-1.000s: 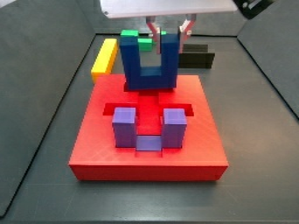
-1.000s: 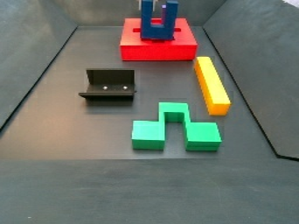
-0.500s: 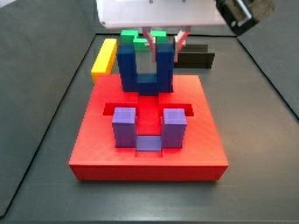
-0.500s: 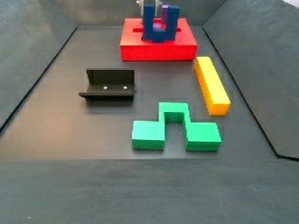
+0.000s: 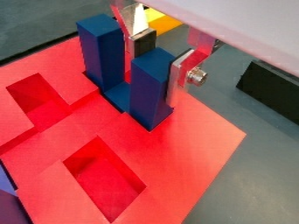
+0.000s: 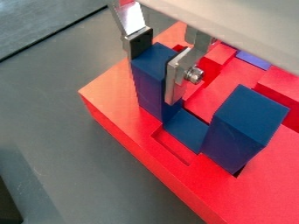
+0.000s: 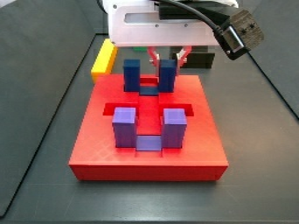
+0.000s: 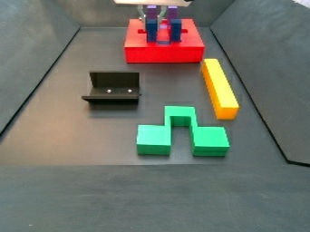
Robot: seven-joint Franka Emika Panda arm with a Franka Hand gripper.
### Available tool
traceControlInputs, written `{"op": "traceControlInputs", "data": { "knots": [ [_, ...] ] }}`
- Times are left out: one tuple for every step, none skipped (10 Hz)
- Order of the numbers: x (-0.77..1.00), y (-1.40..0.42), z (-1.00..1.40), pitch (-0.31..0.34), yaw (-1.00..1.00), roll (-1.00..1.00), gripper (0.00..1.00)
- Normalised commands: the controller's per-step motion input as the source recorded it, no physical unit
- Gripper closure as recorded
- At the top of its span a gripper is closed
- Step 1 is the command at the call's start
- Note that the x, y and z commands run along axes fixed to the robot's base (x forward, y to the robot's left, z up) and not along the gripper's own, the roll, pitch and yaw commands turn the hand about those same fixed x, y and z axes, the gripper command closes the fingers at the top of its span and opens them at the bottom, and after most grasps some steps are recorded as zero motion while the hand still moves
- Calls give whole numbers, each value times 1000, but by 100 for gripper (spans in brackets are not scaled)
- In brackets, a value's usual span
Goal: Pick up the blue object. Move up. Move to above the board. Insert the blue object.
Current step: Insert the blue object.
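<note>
The dark blue U-shaped object [image 7: 149, 79] stands upright with its base sunk into a recess at the far end of the red board [image 7: 149, 156]. It also shows in both wrist views [image 5: 149, 87] [image 6: 239, 122] and small in a side view [image 8: 164, 27]. My gripper [image 7: 169, 58] is directly above it, shut on one prong. The silver fingers [image 5: 184, 74] [image 6: 177, 75] press that prong from both sides, the gripper's middle a little above the prong top [image 5: 160, 61] [image 6: 158, 59]. The other prong is free.
A lighter purple U-shaped block [image 7: 149, 128] sits in a nearer recess of the board. A yellow bar [image 8: 219, 86], a green block [image 8: 182, 132] and the fixture [image 8: 112, 89] lie on the dark floor away from the board [image 8: 164, 53]. Open recesses show in the board [image 5: 105, 175].
My gripper has gone down with the blue object. The object's base has dropped from above the board surface into the recess at the far end.
</note>
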Motion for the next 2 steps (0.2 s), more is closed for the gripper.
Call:
{"op": "traceControlInputs", "data": {
  "knots": [
    [0,0,0,0,0,43,100],
    [0,0,0,0,0,0,100]
  ]
}}
